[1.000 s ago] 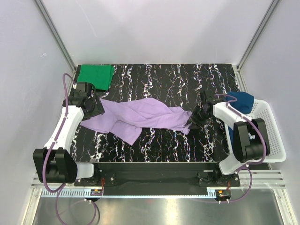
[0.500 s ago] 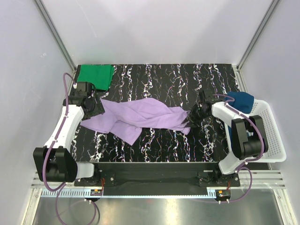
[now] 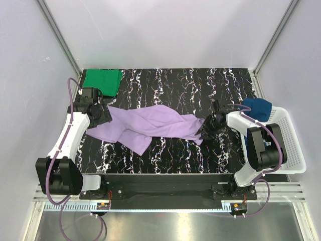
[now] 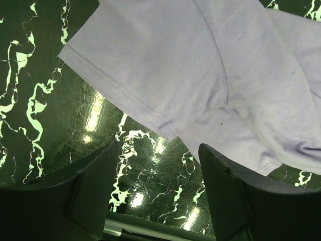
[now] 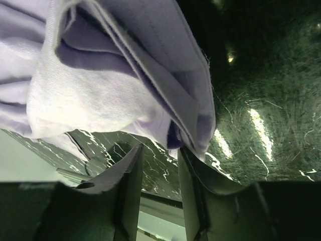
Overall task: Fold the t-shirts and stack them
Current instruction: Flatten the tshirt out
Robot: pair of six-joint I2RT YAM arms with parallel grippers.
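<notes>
Right claw [image 5: 159,148] slightly parted at lavender t-shirt [image 3: 150,125] hem, left claw [image 4: 159,151] spread wide above its sleeve

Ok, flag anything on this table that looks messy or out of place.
The lavender shirt sprawls twisted and rumpled across the table, its right end bunched in folds. The green shirt lies folded flat at the far left corner; the dark blue shirt sits heaped in the basket.

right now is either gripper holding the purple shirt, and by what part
Nothing is held: the left gripper is open near the lavender shirt sleeve, and the right gripper is open at its bunched end.
</notes>
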